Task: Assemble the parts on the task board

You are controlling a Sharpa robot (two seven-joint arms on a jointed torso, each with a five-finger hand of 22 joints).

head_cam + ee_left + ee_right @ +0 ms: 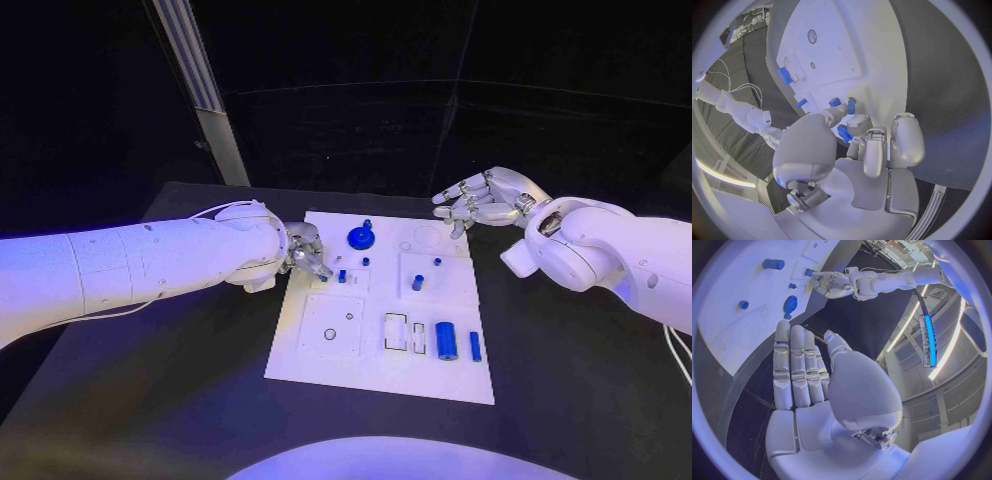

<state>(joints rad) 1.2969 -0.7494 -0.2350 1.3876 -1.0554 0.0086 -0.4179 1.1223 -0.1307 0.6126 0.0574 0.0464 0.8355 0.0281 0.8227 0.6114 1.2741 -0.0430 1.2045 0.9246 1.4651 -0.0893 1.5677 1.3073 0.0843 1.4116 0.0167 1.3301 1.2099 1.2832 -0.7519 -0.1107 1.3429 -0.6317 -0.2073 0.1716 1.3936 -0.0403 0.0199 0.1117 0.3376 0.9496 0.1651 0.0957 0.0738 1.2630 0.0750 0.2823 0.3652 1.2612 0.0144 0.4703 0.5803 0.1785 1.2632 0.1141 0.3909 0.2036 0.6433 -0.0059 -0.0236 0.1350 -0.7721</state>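
Note:
The white task board [378, 372] lies mid-table. On it are a round blue part [361, 237], small blue pegs [342, 275] [418, 283], a blue cylinder [447, 341] and a thin blue bar [475, 346]. My left hand [303, 255] sits at the board's upper left edge, fingers curled over the pegs. In the left wrist view its fingertips [856, 122] are beside two pegs [851, 105], and a blue piece [844, 133] shows between thumb and finger; whether it is gripped I cannot tell. My right hand [483, 200] hovers above the board's far right corner, fingers extended and holding nothing.
A square raised plate [332, 325] with a hole and rectangular slots [404, 333] lie on the board's near half. A pale post [202, 90] rises behind the table's far left. Dark tabletop [173, 380] surrounds the board on every side.

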